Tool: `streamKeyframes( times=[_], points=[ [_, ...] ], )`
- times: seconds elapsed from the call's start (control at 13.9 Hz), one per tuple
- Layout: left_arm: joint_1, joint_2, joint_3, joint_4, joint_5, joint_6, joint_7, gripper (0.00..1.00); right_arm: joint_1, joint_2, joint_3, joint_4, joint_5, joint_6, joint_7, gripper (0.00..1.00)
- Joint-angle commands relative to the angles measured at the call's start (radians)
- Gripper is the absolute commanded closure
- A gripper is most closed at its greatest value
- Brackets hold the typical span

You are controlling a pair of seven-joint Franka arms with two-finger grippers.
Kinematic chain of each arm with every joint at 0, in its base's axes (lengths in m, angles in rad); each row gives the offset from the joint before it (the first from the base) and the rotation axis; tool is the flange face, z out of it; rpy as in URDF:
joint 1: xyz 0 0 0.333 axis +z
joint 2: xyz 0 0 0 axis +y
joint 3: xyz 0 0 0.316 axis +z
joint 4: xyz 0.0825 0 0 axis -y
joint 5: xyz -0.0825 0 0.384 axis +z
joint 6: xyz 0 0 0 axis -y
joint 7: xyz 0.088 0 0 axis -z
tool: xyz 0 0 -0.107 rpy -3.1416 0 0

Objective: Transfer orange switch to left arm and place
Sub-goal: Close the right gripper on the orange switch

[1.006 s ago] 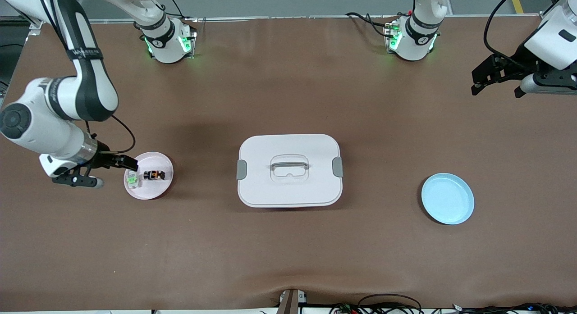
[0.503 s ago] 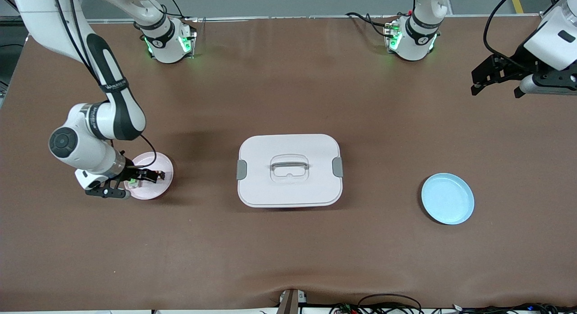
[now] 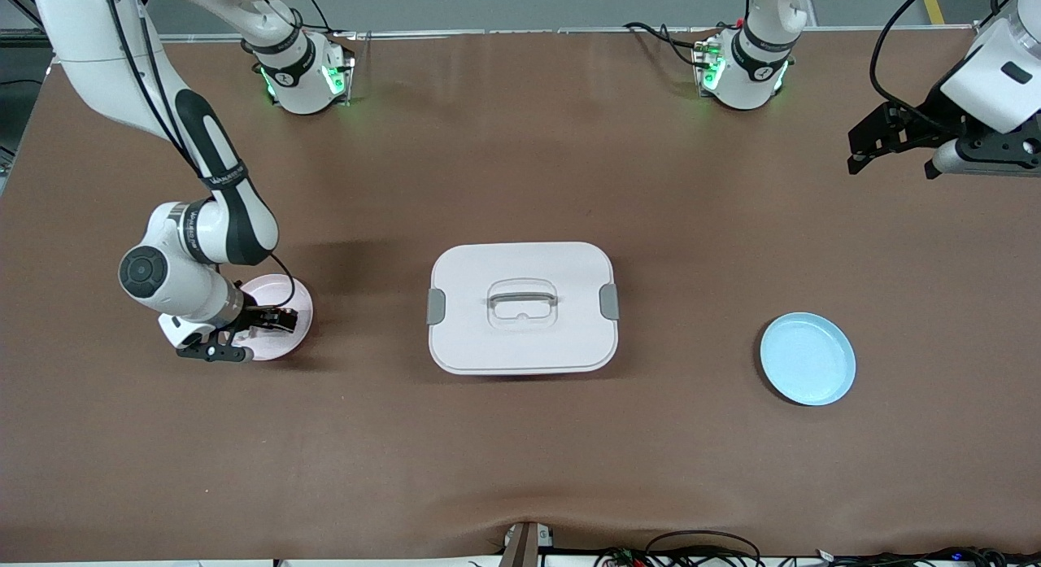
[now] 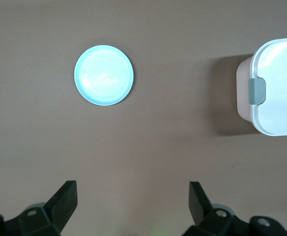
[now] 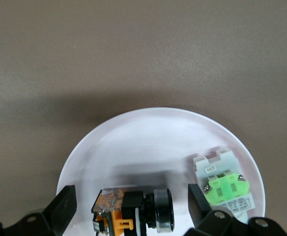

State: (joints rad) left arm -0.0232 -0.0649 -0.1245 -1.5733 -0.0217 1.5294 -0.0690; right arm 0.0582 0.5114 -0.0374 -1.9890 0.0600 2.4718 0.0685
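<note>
Right gripper (image 3: pixel 272 320) sits low over the pink plate (image 5: pixel 148 132), jaws spread, nothing held; orange switch (image 5: pixel 133 210) lies on that plate between the fingertips, green switch (image 5: pixel 224 187) just beside one finger. Centre on the orange body before closing and avoid nudging the green one. Box (image 3: pixel 522 307) stands mid-table, blue plate (image 3: pixel 807 358) toward the left arm's end. Left gripper (image 3: pixel 886 140) waits open, farther from the camera than the box.

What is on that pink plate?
On the pink plate lie an orange switch, between the right gripper's open fingers, and a green switch, just beside one finger. The gripper hides their lower parts.
</note>
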Motion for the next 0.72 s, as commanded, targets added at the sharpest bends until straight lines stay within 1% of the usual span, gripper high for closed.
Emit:
streamKeyframes(
  times=[0.0,0.65],
  points=[
    [0.005,-0.004,-0.003,-0.007,-0.006,0.006,0.018,0.00,0.003,-0.001,-0.003,-0.016,0.015,0.010,-0.018,0.00],
    [0.008,-0.001,-0.003,-0.010,-0.004,0.012,0.018,0.00,0.005,0.006,-0.003,-0.045,0.015,0.030,-0.018,0.00]
  ],
)
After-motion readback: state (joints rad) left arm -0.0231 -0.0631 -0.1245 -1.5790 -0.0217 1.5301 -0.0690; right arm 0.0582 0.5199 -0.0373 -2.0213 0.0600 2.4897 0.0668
